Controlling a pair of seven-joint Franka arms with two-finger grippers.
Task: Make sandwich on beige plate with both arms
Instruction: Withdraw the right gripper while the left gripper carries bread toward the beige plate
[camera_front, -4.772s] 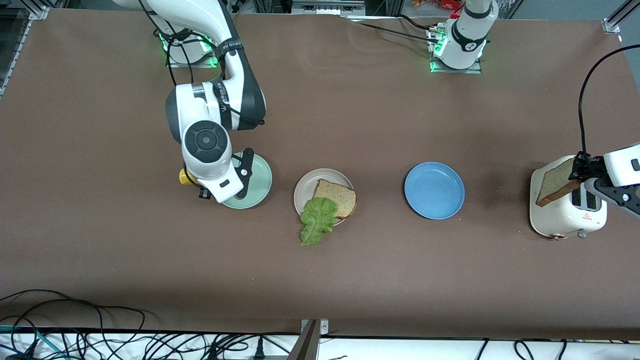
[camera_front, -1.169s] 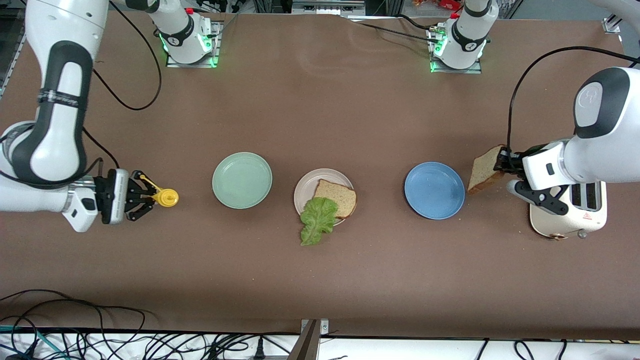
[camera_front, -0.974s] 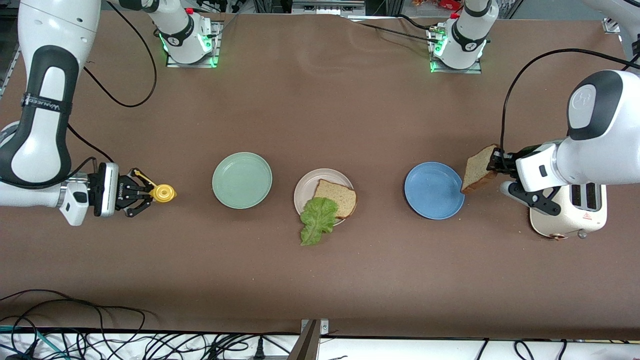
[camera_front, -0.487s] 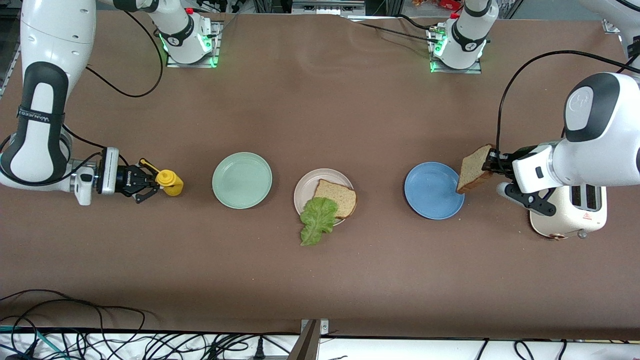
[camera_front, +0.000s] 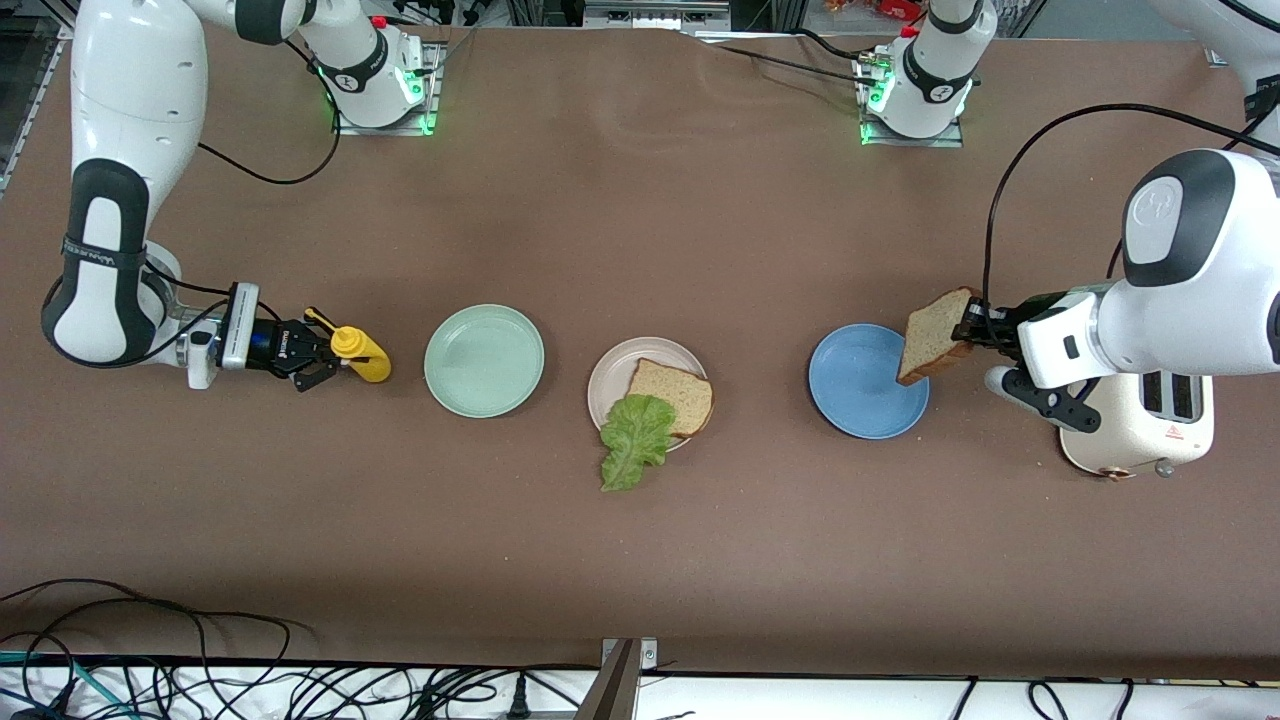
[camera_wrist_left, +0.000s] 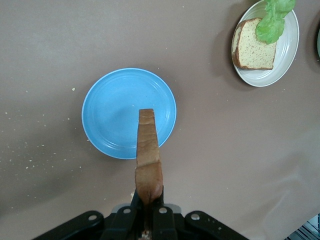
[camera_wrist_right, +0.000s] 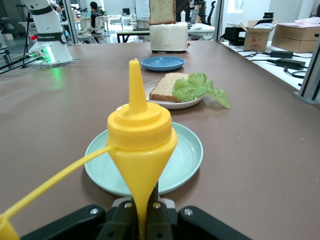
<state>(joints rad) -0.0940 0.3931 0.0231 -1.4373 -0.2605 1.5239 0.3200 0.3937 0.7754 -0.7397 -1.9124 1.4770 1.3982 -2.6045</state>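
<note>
Left gripper (camera_front: 972, 327) pinches a square slice of brown bread (camera_front: 931, 334) by its edge over the round blue plate (camera_front: 866, 381); right gripper (camera_front: 322, 350) clamps a yellow squeeze bottle (camera_front: 361, 353) beside the mint-green plate (camera_front: 484, 360). On the beige plate (camera_front: 612, 372) lie another bread slice (camera_front: 678, 392) and a ruffled lettuce leaf (camera_front: 632, 440) that overhangs the rim. Carry the bread level to the beige plate and lower it squarely. Writing on the right arm's strap is too small to read reliably.

glossy yellow plastic bottle (camera_wrist_right: 141, 145), matt brown table (camera_front: 640, 540), smooth blue plate (camera_wrist_left: 110, 112), porous bread (camera_wrist_left: 256, 50).
</note>
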